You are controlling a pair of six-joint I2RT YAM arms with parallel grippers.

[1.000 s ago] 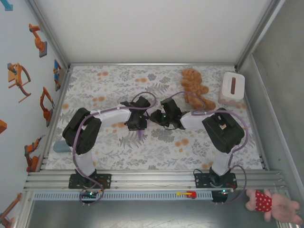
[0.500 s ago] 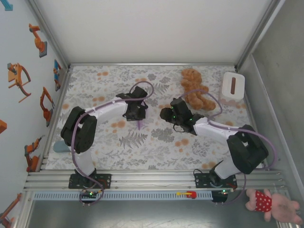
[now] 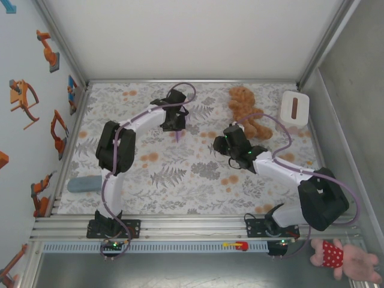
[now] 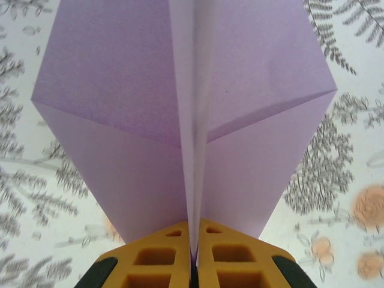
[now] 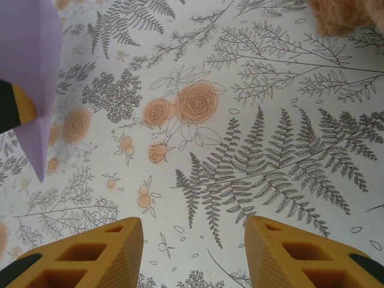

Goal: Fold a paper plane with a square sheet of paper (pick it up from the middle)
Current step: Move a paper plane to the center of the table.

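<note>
We see the left pincer (image 4: 193, 243) clamped on the paper plane (image 4: 180, 114), now carried to the top view's upper centre, right pincer (image 5: 192, 231) half open and backed off, so folding looks done.

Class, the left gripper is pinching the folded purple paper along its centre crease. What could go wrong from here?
1. The left gripper clamps the paper plane by a narrow strip of its crease, so the thin paper may slip or sag.
2. The wings spread unsupported, so a quick swing might bend them.
3. The right gripper hangs open close to the teddy bear and could bump it when moving.
</note>
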